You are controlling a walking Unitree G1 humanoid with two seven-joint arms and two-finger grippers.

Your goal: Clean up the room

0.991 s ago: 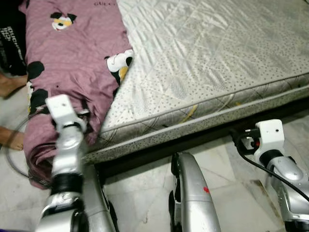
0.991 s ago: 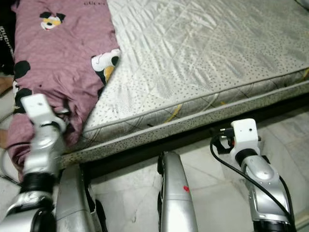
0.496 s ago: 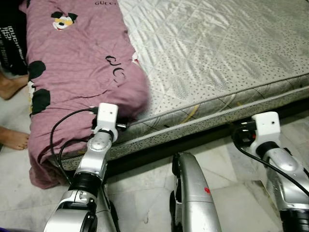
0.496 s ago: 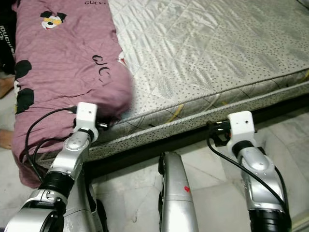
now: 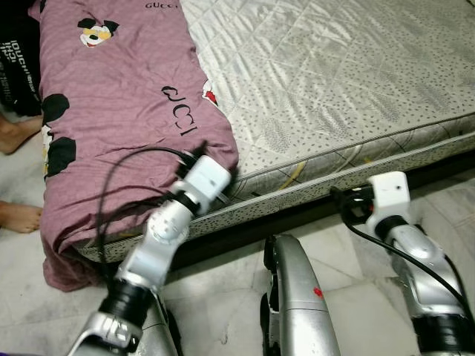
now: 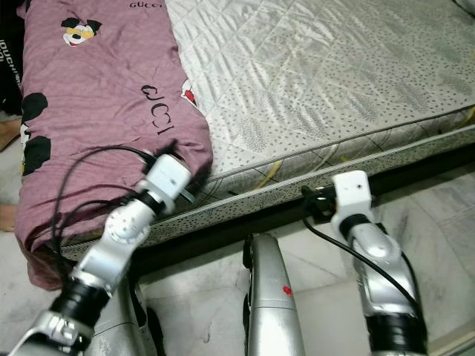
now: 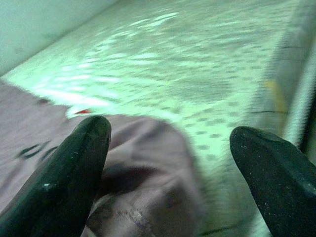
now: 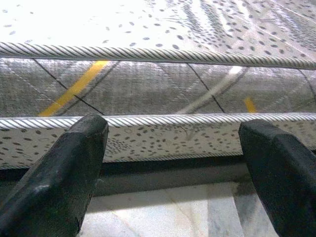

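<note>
A mauve blanket [image 5: 119, 111] with cartoon mouse prints and black lettering covers the left part of a grey quilted mattress [image 5: 334, 74]. It hangs over the front left corner down to the floor. My left gripper [image 7: 170, 138] is open at the blanket's lower right corner by the mattress front edge. A fold of the blanket [image 7: 143, 192] lies between its fingers [image 7: 74, 168]. My right gripper [image 5: 347, 203] is open and holds nothing. It is low in front of the mattress side [image 8: 158, 89], facing the piped seam.
A person's bare feet [image 5: 18, 215] stand on the floor at the left beside the hanging blanket. A dark garment [image 5: 15, 59] lies at the upper left. A dark gap [image 5: 312, 215] runs under the mattress, with pale marble floor [image 5: 223, 297] in front.
My left arm swung right, from the hanging corner to the blanket's right edge. The blanket got drawn rightward and now lies flat with its lettering showing. My right gripper shifted slightly left.
</note>
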